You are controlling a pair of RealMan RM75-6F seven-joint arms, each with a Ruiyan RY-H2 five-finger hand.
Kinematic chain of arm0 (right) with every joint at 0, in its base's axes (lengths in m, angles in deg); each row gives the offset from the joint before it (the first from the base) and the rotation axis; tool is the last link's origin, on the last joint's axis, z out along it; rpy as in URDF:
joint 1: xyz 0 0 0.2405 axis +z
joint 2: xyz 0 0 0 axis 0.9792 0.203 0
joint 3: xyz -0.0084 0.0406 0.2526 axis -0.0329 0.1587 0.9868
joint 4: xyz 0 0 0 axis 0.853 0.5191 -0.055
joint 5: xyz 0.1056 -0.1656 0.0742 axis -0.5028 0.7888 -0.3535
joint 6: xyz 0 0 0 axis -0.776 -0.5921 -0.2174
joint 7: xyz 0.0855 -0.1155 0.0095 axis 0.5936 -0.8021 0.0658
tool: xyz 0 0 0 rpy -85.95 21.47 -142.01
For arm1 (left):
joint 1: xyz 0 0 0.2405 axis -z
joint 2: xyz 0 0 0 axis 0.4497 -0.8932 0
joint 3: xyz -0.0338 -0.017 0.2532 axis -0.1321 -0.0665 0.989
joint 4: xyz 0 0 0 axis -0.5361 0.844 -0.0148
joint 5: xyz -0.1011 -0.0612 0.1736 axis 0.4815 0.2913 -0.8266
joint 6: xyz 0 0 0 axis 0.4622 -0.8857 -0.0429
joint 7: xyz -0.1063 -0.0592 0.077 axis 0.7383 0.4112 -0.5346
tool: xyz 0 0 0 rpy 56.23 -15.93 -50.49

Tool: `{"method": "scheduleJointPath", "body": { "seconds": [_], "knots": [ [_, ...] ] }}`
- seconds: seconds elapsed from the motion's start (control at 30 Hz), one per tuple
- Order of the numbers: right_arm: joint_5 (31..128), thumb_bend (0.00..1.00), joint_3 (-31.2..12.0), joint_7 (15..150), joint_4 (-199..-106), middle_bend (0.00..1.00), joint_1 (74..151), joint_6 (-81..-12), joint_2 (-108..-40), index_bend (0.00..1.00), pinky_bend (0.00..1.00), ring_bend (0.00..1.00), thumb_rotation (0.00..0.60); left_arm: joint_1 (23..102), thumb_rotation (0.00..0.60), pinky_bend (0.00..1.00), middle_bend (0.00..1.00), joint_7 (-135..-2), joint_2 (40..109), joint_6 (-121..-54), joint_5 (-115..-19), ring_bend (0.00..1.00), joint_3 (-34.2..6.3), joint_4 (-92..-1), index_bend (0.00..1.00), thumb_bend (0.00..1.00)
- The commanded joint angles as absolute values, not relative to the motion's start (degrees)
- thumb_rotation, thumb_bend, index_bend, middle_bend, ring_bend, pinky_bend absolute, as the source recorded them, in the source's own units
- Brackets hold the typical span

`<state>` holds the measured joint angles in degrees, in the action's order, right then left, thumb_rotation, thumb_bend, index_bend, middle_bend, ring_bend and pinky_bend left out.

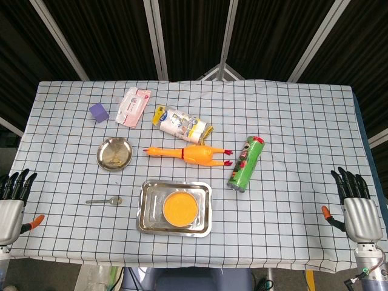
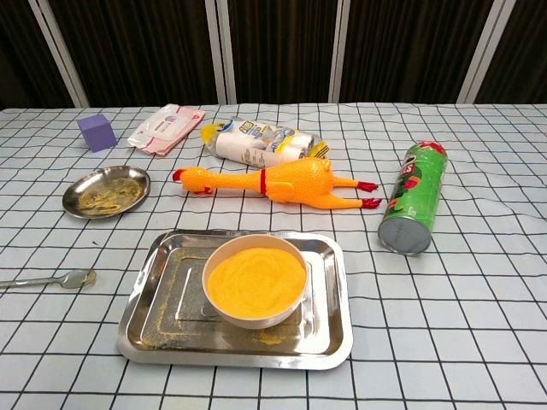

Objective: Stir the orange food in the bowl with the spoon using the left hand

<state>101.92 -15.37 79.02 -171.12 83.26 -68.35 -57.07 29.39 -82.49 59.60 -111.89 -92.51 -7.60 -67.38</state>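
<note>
Both my hands sit idle at the counter's near corners — the spoon lies untouched.

My left hand (image 1: pixel 12 203) rests at the near left edge, fingers spread and holding nothing; my right hand (image 1: pixel 357 206) mirrors it at the near right edge, also spread and empty. The spoon (image 1: pixel 105 200) lies flat on the counter (image 1: pixel 291 115), just left of the tray (image 1: pixel 148 221), handle pointing left. The bowl (image 2: pixel 255 282) of orange food stands inside that tray, near the front centre. Behind the spoon is a small dish (image 1: pixel 114 153) — beyond the tray a rubber chicken (image 1: pixel 188 154) lies on its side, with a green can (image 1: pixel 245 163) lying to its right. Farther back are a purple cube (image 1: pixel 99 112), a wipes pack (image 1: pixel 133 106) and a wrapped packet (image 1: pixel 182 124).
</note>
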Motion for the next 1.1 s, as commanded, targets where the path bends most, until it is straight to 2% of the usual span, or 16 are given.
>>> {"method": "scheduleJointPath", "body": {
  "seconds": [0.03, 0.6, 0.7, 0.77, 0.83, 0.87, 0.9, 0.93, 1.03, 1.1],
  "knots": [
    [101.90, 0.37, -15.34, 79.26, -171.28, 0.00, 83.22, -68.28, -57.04, 0.00, 0.00, 0.00, 0.600, 29.39, 0.600, 0.04, 0.00, -82.44, 59.59, -111.87, -92.50, 0.00, -7.58, -67.36, 0.00, 0.04],
    [101.88, 0.37, -16.20, 80.47, -172.22, 0.00, 83.54, -66.08, -56.01, 0.00, 0.00, 0.00, 0.600, 29.78, 0.600, 0.04, 0.00, -83.69, 59.34, -109.94, -91.27, 0.00, -7.31, -68.19, 0.00, 0.04],
    [101.80, 0.37, -16.26, 80.70, -172.35, 0.00, 83.52, -65.92, -55.86, 0.00, 0.00, 0.00, 0.600, 30.38, 0.600, 0.10, 0.03, -85.02, 59.37, -108.57, -90.05, 0.05, -7.61, -69.06, 0.00, 0.04],
    [101.88, 0.37, -16.29, 80.86, -172.37, 0.00, 83.47, -65.97, -55.80, 0.00, 0.00, 0.00, 0.600, 30.64, 0.600, 0.20, 0.13, -85.58, 59.49, -108.09, -89.47, 0.15, -7.84, -69.45, 0.00, 0.06],
    [101.96, 0.37, -16.30, 81.10, -172.37, 0.00, 83.45, -66.01, -55.75, 0.00, 0.00, 0.00, 0.600, 31.25, 0.600, 0.42, 0.39, -87.03, 59.96, -107.00, -88.10, 0.39, -8.38, -69.95, 0.03, 0.11],
    [101.98, 0.37, -16.33, 81.23, -172.38, 0.00, 83.44, -65.98, -55.70, 0.00, 0.00, 0.00, 0.600, 31.62, 0.600, 0.50, 0.49, -87.80, 60.36, -106.44, -87.35, 0.48, -8.71, -70.08, 0.06, 0.12],
    [102.01, 0.37, -16.35, 81.30, -172.43, 0.00, 83.45, -65.94, -55.68, 0.00, 0.00, 0.00, 0.600, 32.10, 0.600, 0.61, 0.61, -88.52, 60.86, -105.60, -86.54, 0.61, -8.99, -70.07, 0.11, 0.14],
    [102.03, 0.37, -16.37, 81.32, -172.51, 0.00, 83.45, -65.90, -55.66, 0.00, 0.00, 0.00, 0.600, 32.53, 0.600, 0.70, 0.70, -89.08, 61.28, -104.51, -85.45, 0.69, -9.17, -70.16, 0.16, 0.16],
    [102.13, 0.37, -16.54, 81.22, -172.84, 0.00, 83.49, -65.67, -55.54, 0.00, 0.00, 0.00, 0.600, 34.06, 0.600, 0.82, 0.86, -91.05, 62.49, -100.47, -81.40, 0.83, -9.62, -70.51, 0.26, 0.23],
    [102.28, 0.37, -16.62, 81.19, -172.96, 0.00, 83.45, -65.71, -55.51, 0.00, 0.00, 0.00, 0.600, 35.45, 0.600, 0.87, 0.93, -93.69, 63.81, -98.50, -78.68, 0.88, -10.42, -70.06, 0.33, 0.28]
  ]
}}
